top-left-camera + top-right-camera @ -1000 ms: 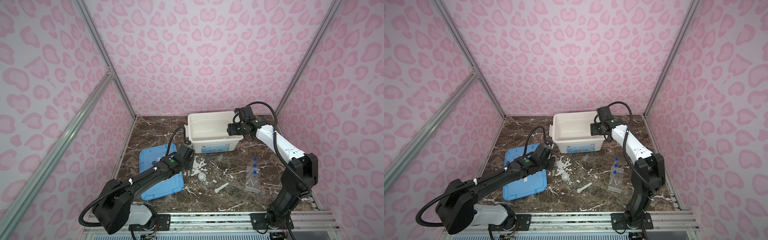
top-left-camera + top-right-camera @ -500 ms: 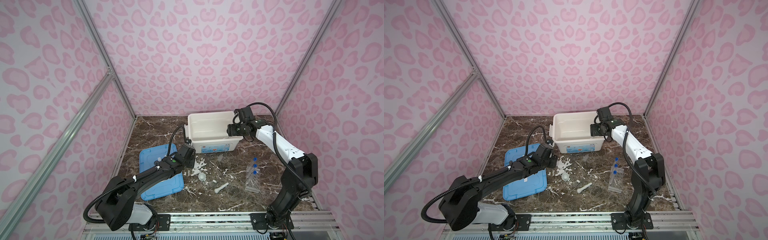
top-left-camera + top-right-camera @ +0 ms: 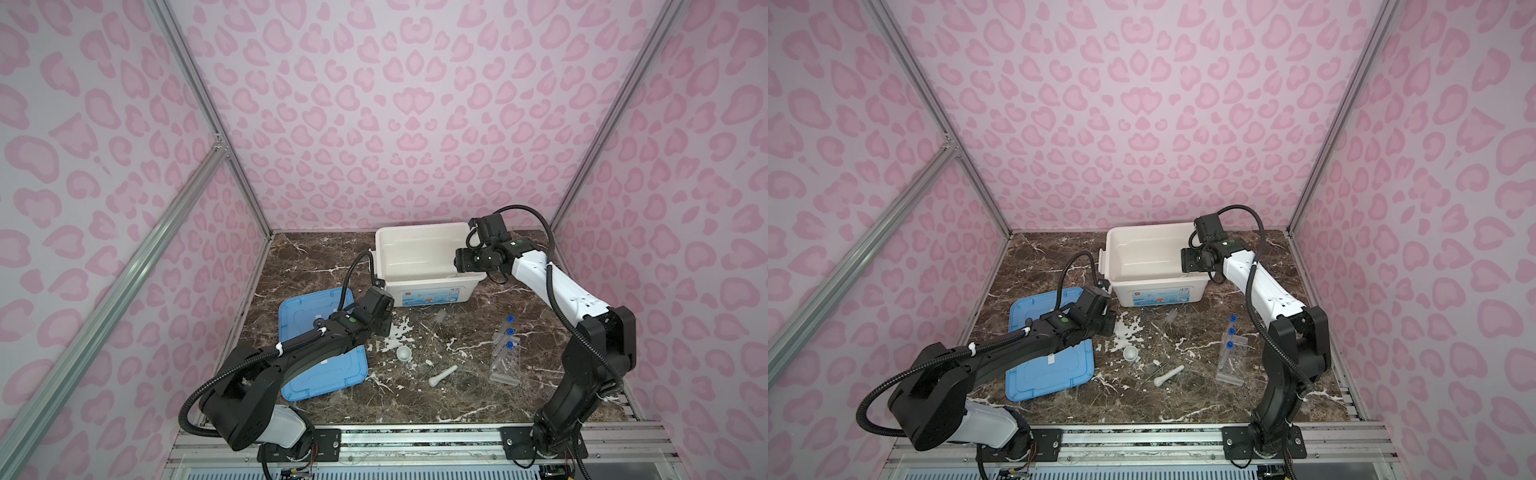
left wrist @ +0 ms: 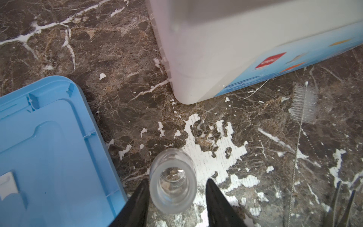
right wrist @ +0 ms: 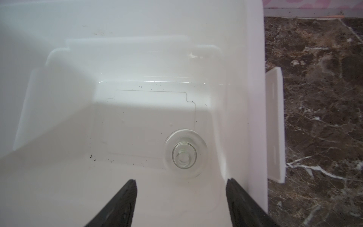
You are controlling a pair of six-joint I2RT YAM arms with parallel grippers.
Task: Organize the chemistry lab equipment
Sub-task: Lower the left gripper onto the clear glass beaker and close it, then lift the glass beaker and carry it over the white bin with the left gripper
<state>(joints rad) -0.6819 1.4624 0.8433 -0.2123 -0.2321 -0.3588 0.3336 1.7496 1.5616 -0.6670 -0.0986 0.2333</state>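
Walls are pale pink, blotched all over with darker pink leopard spots. The surface is dark brown marble, veined and flecked white. The bin is white, with a blue label strip carrying red and orange marks; at its seven o'clock the lid is light blue. Test tubes are clear with blue caps, and the rack is clear too. Mortar and pestle are white. The beaker is clear glass, and the fingers are black. The left arm is black; the right arm is white and black.
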